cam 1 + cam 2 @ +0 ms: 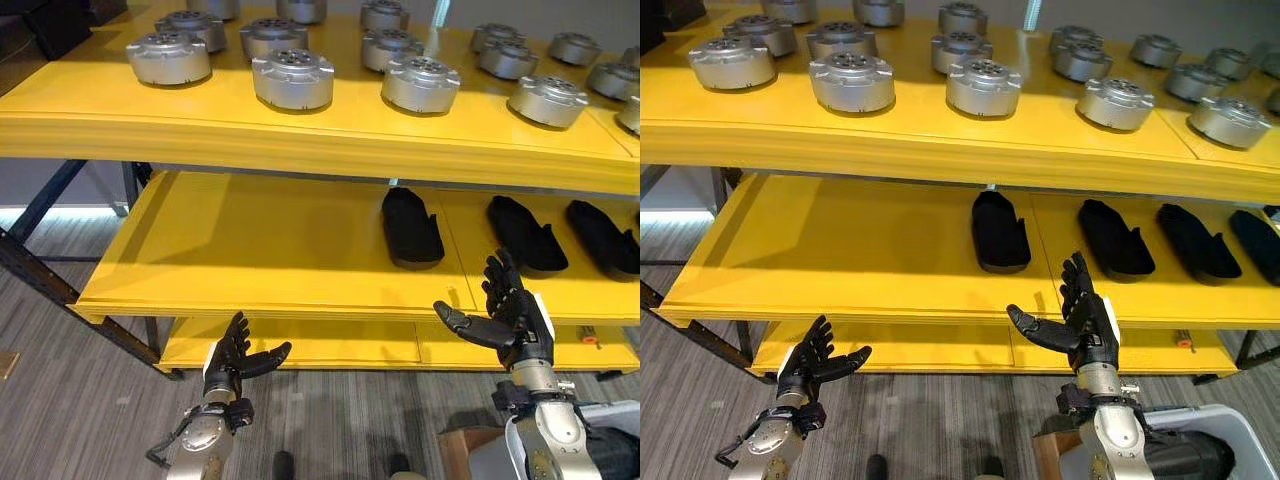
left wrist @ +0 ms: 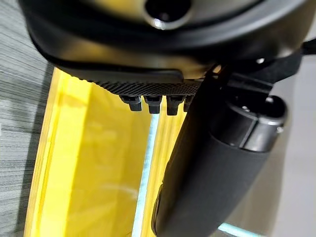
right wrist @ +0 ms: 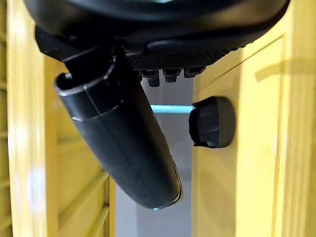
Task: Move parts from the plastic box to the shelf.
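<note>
Several round silver metal parts [image 1: 292,78] stand on the top board of the yellow shelf [image 1: 300,140]. Black elongated parts [image 1: 412,227] lie in a row on the middle board [image 1: 250,250], toward its right half. My left hand [image 1: 236,362] hangs open and empty in front of the lowest board, fingers straight, thumb out. My right hand [image 1: 510,315] is raised higher, open and empty, just in front of the middle board's front edge, below the black parts. A corner of the light plastic box [image 1: 1230,430] shows at the bottom right, beside my right arm.
The left half of the middle board is bare. Dark metal frame legs [image 1: 40,270] slant down at the left of the shelf. A brown cardboard piece [image 1: 460,445] lies on the grey floor near my right arm.
</note>
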Controlling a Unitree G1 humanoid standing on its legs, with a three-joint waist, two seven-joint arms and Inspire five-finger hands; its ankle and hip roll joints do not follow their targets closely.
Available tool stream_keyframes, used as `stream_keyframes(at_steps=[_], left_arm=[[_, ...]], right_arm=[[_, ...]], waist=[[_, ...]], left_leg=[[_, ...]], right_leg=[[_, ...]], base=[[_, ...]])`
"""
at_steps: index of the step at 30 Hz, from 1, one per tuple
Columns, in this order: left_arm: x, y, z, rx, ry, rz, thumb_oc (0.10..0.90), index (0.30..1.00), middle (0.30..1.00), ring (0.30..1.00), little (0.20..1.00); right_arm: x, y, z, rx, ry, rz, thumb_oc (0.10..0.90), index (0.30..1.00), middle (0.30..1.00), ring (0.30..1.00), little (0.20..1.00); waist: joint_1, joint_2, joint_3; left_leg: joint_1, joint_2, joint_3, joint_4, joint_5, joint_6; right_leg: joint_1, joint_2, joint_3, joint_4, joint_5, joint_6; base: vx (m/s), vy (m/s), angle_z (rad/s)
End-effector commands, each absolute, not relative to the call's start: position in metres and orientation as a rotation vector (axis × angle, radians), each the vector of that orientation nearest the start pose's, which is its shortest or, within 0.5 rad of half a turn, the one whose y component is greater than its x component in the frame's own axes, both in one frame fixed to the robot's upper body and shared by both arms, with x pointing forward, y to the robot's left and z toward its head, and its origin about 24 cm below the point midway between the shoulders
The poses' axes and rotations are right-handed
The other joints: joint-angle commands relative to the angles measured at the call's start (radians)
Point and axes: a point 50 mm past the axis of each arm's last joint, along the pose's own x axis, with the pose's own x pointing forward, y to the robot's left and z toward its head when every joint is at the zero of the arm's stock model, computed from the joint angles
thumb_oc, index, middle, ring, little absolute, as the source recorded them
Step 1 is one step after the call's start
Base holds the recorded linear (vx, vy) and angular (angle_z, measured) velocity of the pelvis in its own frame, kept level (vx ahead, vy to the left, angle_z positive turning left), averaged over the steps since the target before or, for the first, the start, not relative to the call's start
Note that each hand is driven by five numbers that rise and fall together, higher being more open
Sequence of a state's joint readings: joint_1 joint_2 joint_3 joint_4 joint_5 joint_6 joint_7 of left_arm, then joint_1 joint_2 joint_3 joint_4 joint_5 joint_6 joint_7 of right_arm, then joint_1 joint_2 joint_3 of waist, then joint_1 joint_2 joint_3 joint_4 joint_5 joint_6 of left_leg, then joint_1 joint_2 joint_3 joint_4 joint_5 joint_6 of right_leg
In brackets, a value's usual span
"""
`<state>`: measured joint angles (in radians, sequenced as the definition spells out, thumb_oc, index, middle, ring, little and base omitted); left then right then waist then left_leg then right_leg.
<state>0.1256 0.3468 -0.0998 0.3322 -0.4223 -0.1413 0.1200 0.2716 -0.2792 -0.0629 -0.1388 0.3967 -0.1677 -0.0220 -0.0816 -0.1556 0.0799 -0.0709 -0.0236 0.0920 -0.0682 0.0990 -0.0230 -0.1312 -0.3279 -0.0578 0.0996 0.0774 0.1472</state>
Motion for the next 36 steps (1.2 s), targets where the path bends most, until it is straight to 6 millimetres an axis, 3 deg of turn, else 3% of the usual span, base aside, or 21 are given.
stream_keyframes(at_steps=[1,2,3,5,6,10,11,13,17,21,28,31,33,36], left_arm=[[0.23,0.234,0.023,-0.004,-0.004,0.148,0.9,1.0,1.0,1.0,1.0],[0.23,0.235,0.024,-0.007,-0.007,0.155,0.9,1.0,1.0,1.0,1.0],[0.23,0.236,0.022,-0.013,0.001,0.155,0.9,1.0,1.0,1.0,1.0],[0.229,0.236,0.024,-0.023,-0.006,0.159,0.9,1.0,1.0,1.0,1.0],[0.228,0.237,0.025,-0.051,-0.013,0.178,0.9,1.0,1.0,1.0,1.0],[0.224,0.24,0.026,-0.077,-0.016,0.189,0.9,1.0,1.0,1.0,1.0],[0.218,0.242,0.023,-0.086,-0.005,0.196,0.9,1.0,1.0,1.0,1.0],[0.21,0.245,0.016,-0.093,0.021,0.214,0.9,1.0,1.0,1.0,1.0],[0.202,0.248,0.009,-0.134,0.042,0.253,0.9,1.0,1.0,1.0,1.0],[0.199,0.238,0.002,-0.175,0.067,0.221,0.9,1.0,1.0,1.0,1.0],[0.195,0.235,-0.002,-0.181,0.088,0.206,0.9,1.0,1.0,1.0,1.0],[0.198,0.236,-0.001,-0.171,0.084,0.206,0.9,1.0,1.0,1.0,1.0],[0.201,0.236,0.001,-0.171,0.075,0.202,0.9,1.0,1.0,1.0,1.0],[0.204,0.233,0.001,-0.19,0.064,0.191,0.9,1.0,1.0,1.0,1.0]], right_arm=[[0.216,-0.235,0.087,0.098,-0.299,-0.124,0.9,1.0,1.0,1.0,1.0],[0.218,-0.232,0.088,0.082,-0.301,-0.109,0.9,1.0,1.0,1.0,1.0],[0.219,-0.232,0.089,0.072,-0.304,-0.102,0.9,1.0,1.0,1.0,1.0],[0.221,-0.231,0.089,0.077,-0.304,-0.093,0.9,1.0,1.0,1.0,1.0],[0.224,-0.23,0.09,0.081,-0.309,-0.092,0.9,1.0,1.0,1.0,1.0],[0.227,-0.227,0.089,0.093,-0.303,-0.076,0.9,1.0,1.0,1.0,1.0],[0.227,-0.225,0.086,0.104,-0.289,-0.063,0.9,1.0,1.0,1.0,1.0],[0.223,-0.226,0.083,0.105,-0.274,-0.063,0.9,1.0,1.0,1.0,1.0],[0.222,-0.23,0.086,0.109,-0.285,-0.059,0.9,1.0,1.0,1.0,1.0],[0.215,-0.236,0.082,0.089,-0.265,-0.075,0.9,1.0,1.0,1.0,1.0],[0.206,-0.244,0.085,0.084,-0.286,-0.114,0.9,1.0,1.0,1.0,1.0],[0.204,-0.246,0.086,0.095,-0.301,-0.13,0.9,1.0,1.0,1.0,1.0],[0.203,-0.247,0.088,0.094,-0.313,-0.138,0.9,1.0,1.0,1.0,1.0],[0.2,-0.252,0.098,0.062,-0.353,-0.147,0.9,1.0,1.0,1.0,1.0]], waist=[[0.019,0.031,0.031],[0.03,0.04,0.043],[0.028,0.049,0.05],[0.038,0.056,0.063],[0.048,0.067,0.071],[0.059,0.064,0.072],[0.069,0.047,0.06],[0.077,0.034,0.039],[0.07,0.04,0.017],[0.047,0.06,0.003],[0.006,0.091,0.005],[-0.012,0.106,0.01],[-0.024,0.11,0.019],[-0.043,0.108,0.049]], left_leg=[[0.066,0.027,0.002,-0.019,-0.149,0.054],[0.073,0.028,0.027,-0.019,-0.146,0.058],[0.087,0.032,0.042,-0.019,-0.149,0.065],[0.107,0.037,0.079,-0.019,-0.155,0.078],[0.111,0.044,0.11,-0.018,-0.153,0.089],[0.114,0.053,0.154,-0.015,-0.152,0.089],[0.132,0.047,0.172,-0.016,-0.181,0.076],[0.122,0.056,0.202,-0.009,-0.157,0.065],[0.13,0.098,0.236,-0.006,-0.139,0.039],[0.134,0.133,0.247,-0.011,-0.122,0.013],[0.148,0.173,0.273,-0.01,-0.11,-0.011],[0.162,0.206,0.27,0.006,-0.121,-0.031],[0.159,0.236,0.274,0.04,-0.119,-0.044],[0.112,0.307,0.276,0.236,-0.129,-0.063]], right_leg=[[-0.042,-0.064,-0.093,-0.036,0.296,0.101],[-0.049,-0.088,-0.16,-0.012,0.288,0.106],[-0.043,-0.085,-0.183,0.021,0.252,0.096],[-0.05,-0.081,-0.186,0.092,0.199,0.084],[-0.05,-0.067,-0.207,0.178,0.127,0.062],[-0.042,-0.04,-0.217,0.21,0.076,0.056],[0.029,-0.024,-0.23,0.108,0.066,0.076],[0.065,-0.001,-0.236,-0.006,0.063,0.065],[0.09,0.041,-0.22,-0.077,0.063,0.055],[0.106,0.073,-0.218,-0.118,0.033,0.04],[0.09,0.104,-0.184,-0.097,0.002,0.022],[0.081,0.131,-0.153,-0.048,-0.054,0.011],[0.066,0.153,-0.139,0.001,-0.09,-0.006],[0.057,0.208,-0.091,0.055,-0.152,-0.057]], base=[[-0.06,0.161,-1.08],[-0.06,0.225,-1.41],[-0.03,0.178,-1.83],[-0.05,0.142,-1.3],[-0.08,0.099,-0.84],[-0.03,-0.024,-0.59],[0.05,-0.177,-0.75],[0.02,-0.228,-0.67],[0.04,-0.176,-0.46],[0.05,-0.123,-0.21],[0.05,-0.091,-0.19],[0.07,-0.109,-0.17],[0.06,-0.189,-0.16],[0.03,-0.266,-0.2]])
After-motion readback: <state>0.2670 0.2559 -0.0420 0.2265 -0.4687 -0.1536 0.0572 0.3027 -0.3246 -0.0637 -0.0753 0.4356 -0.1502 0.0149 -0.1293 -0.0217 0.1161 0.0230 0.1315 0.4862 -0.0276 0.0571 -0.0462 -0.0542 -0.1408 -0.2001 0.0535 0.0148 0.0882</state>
